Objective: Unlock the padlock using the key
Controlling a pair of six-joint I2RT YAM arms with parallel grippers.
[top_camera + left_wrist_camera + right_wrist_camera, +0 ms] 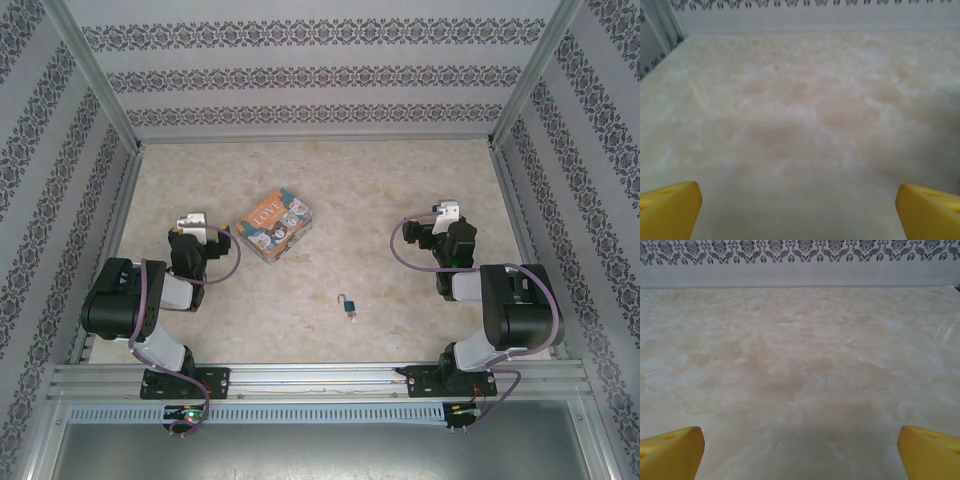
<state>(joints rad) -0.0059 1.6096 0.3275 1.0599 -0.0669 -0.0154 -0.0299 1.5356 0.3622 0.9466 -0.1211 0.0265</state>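
- Left pincer (pixel 799 210): yellow fingers (pixel 670 210) spread wide, gripping nothing, poised over the marbled worktop (pixel 800 100) toward its left edge.
- Right pincer (pixel 800 450): likewise spread wide and empty (bare stone-patterned surface between its fingers), toward the right edge.
- Padlock (pixel 350 306): teal body, thin silver shackle, lying toward the near edge, roughly midway between left and right edges, well apart from both pincers.
- Cartoon-printed box (pixel 273 224): left of centre, nearer the left pincer, touched by neither.
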